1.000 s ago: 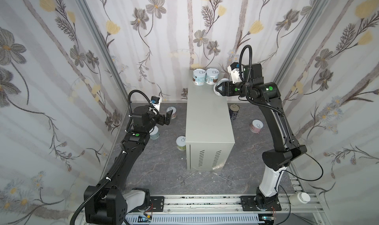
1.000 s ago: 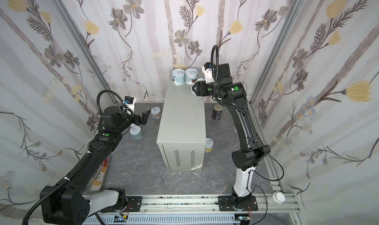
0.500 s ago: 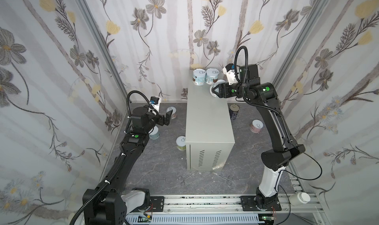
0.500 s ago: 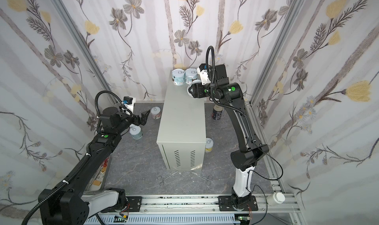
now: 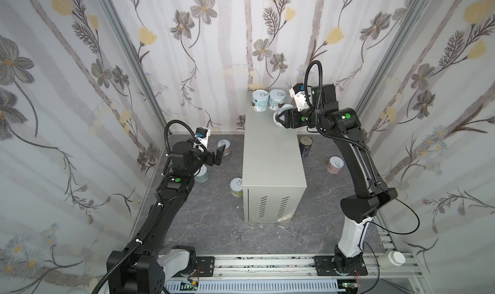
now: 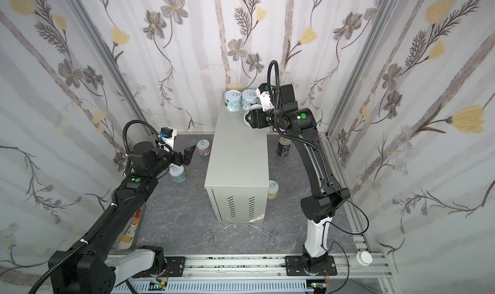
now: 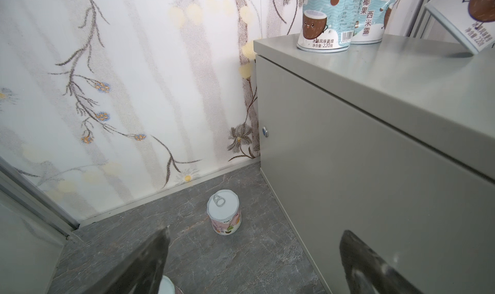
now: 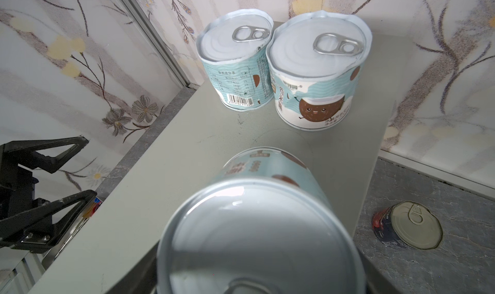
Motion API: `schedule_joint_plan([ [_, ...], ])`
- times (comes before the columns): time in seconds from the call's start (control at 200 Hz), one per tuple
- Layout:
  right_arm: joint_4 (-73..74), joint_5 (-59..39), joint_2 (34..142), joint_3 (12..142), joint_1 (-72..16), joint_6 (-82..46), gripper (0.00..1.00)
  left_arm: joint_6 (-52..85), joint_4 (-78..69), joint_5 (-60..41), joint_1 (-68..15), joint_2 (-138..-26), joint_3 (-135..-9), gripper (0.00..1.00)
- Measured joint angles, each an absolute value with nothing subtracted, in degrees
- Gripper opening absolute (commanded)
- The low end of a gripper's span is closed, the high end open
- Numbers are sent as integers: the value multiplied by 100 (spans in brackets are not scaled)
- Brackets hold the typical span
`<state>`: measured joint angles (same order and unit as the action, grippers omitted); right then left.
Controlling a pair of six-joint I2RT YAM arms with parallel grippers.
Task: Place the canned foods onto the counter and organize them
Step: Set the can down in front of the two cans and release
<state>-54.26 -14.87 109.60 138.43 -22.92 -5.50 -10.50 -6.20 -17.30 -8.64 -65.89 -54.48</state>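
cans (image 5: 265, 100) stand at the back of the counter (image 5: 270, 156), upper middle, while the right gripper (image 5: 278, 117) clamps a tilted teal can (image 8: 263, 220) that might roll off if dropped crooked; left gripper (image 5: 217, 156) gapes wide, empty.

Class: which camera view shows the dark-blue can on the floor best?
The right wrist view: the dark-blue can appears large, lid and pull tab clear. Both top views show it small beside the counter, near the right arm. The left wrist view misses it.
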Motion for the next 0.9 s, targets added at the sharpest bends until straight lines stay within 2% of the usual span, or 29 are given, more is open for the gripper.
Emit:
schedule_joint_plan([
  [0.405, -5266, -1518, 11032, 13847, -2324, -456, 79, -1033, -523, -1782, -862, -6589, -5524, 100],
  [0.5, -5269, -1509, 11039, 13847, -2324, -440, 83, -1031, -506, -1787, -862, -6595, -5557, 100],
  [0.799, -5280, -1503, 11054, 13847, -2329, -397, 82, -1028, -440, -1824, -862, -6641, -5614, 100],
  [0.899, -5284, -1503, 11054, 13847, -2329, -368, 85, -1028, -440, -1826, -862, -6641, -5614, 100],
])
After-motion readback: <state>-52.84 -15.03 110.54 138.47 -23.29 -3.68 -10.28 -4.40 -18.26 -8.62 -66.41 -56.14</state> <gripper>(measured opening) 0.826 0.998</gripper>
